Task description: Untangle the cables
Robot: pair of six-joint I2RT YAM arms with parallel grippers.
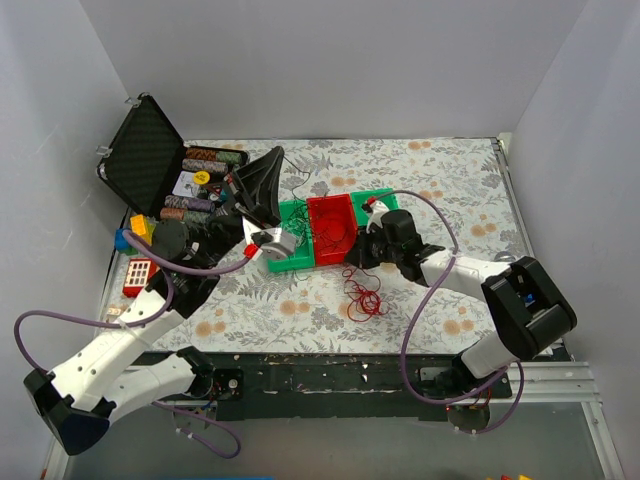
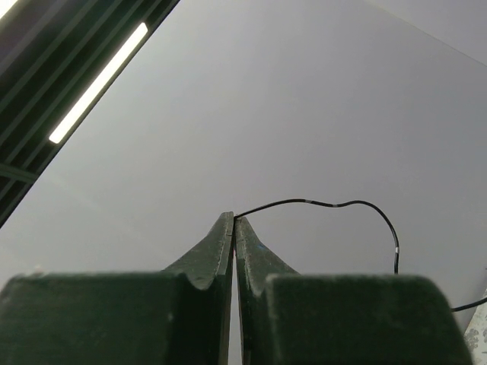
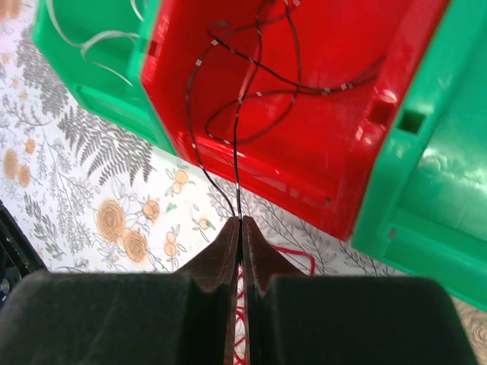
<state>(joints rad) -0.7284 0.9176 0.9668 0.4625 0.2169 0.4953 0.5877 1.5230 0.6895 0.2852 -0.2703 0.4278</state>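
Nearest the arm bases, the red tangle [image 1: 362, 297] lies bunched on the flowered tabletop [image 1: 450, 180], just in front of the bins, so the bulk of the cables looks unsorted. Just beyond it the right hand [image 3: 240, 222] has its fingers pressed together on a thin black strand [image 3: 237, 152], which runs up over the lip into the red bin [image 3: 304, 152] and loops there. A pale wire lies in the green bin [image 3: 76, 76] beside it. Farther back and lifted off the tabletop, the left hand [image 2: 234, 220] is pinched tight on a black wire arcing away to the right; it may be the same strand, though no view confirms it. I judge the task about partway: black and pale not yet fully separated, red remaining.
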